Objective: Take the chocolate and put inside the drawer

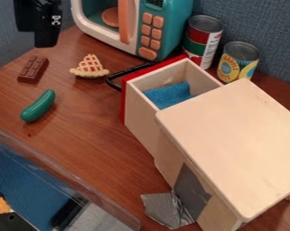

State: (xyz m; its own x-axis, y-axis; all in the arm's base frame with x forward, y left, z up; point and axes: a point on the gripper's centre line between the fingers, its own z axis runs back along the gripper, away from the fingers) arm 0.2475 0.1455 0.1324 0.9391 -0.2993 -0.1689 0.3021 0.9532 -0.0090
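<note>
Clock hours are taken from the centre of the camera view, items listed outward from my claw. My black two-finger claw hangs between ten and eleven o'clock; I cannot tell whether it is spread or pressed together. Nearest, at ten o'clock, the brown segmented chocolate bar lies flat on the brown wood-grain table, apart from the claw and outside the drawer. Near the bar, at eleven, sits a cream lattice-topped toy pie slice with red filling. The teal and white toy microwave with salmon-coloured buttons stands at twelve. A green plastic cucumber lies at nine. Around the centre I find the pale wooden drawer with a red front, standing open, its black handle towards ten; a blue textured piece lies inside. Upright cans follow: one red, green and white at one, one with a yellow label at two. The pale wooden cabinet occupies four o'clock. Farther off, silver-grey tape shows near six, and a clear-rimmed plastic tray between seven and eight.
</note>
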